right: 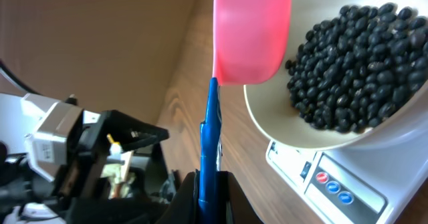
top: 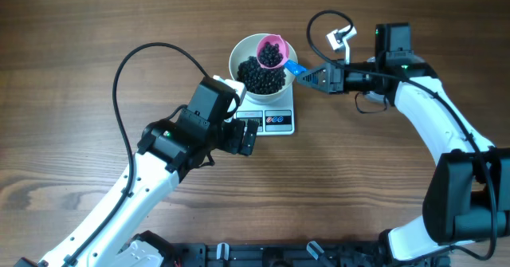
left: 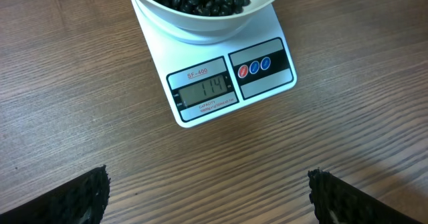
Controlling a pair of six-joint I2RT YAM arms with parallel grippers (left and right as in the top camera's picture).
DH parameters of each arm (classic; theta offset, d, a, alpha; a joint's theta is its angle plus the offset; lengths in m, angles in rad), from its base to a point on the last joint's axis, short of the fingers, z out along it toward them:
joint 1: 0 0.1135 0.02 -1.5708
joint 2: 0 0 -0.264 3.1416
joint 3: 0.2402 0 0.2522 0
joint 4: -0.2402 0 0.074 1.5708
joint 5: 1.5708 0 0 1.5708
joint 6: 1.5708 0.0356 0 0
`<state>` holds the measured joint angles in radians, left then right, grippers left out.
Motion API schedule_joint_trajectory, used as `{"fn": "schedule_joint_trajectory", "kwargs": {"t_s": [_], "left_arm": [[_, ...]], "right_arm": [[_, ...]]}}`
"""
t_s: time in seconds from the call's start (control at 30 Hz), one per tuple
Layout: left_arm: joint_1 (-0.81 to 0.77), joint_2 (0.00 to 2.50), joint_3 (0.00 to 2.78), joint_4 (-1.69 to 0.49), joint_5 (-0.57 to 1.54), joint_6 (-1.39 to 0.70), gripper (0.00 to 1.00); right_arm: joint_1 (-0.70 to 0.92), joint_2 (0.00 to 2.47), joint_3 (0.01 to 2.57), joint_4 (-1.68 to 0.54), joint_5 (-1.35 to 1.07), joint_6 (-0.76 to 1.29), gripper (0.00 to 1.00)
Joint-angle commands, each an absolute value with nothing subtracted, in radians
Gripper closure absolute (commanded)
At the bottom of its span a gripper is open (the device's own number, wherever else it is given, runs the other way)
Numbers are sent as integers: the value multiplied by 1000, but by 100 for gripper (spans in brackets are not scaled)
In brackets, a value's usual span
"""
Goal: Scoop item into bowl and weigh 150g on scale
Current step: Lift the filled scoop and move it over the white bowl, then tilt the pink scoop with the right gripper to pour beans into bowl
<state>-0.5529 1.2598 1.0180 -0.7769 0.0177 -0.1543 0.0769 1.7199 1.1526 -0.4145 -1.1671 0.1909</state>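
Observation:
The white bowl [top: 239,56] stands on the small white scale [top: 275,119] and holds a heap of black beads [top: 259,77]. A pink scoop [top: 272,52] with beads in it hovers over the bowl's far right rim. My right gripper [top: 309,77] is shut on its blue handle [right: 210,137]; the scoop's pink underside [right: 251,30] shows above the beads [right: 354,63]. My left gripper [left: 208,197] hangs open over bare wood in front of the scale [left: 267,90], whose display [left: 204,93] reads 114. Its fingers [left: 80,197] stand wide apart.
The wooden table [top: 80,60] runs all around the scale. The left arm [top: 183,135] reaches in from the lower left, the right arm [top: 430,115] from the right. A black cable [top: 143,56] loops at the left.

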Motion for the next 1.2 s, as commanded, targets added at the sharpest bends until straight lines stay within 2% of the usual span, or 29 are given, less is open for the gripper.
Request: {"fn": "schedule_joint_trajectory", "kwargs": {"t_s": [0.0, 0.37, 0.73, 0.87, 1.17], "left_arm": [[-545, 1260, 1006, -774, 26, -142, 0], [-545, 1260, 1006, -774, 26, -142, 0], [-545, 1260, 1006, -774, 26, -142, 0], [-545, 1259, 1006, -774, 26, -142, 0], [-545, 1259, 1006, -774, 26, -142, 0]], "right_arm": [[84, 1728, 1163, -385, -1122, 194, 96], [168, 1588, 1165, -366, -733, 122, 96], [371, 1550, 1165, -369, -319, -135, 96], [384, 1526, 1165, -369, -286, -210, 96], [384, 1494, 1165, -372, -255, -239, 96]]}}
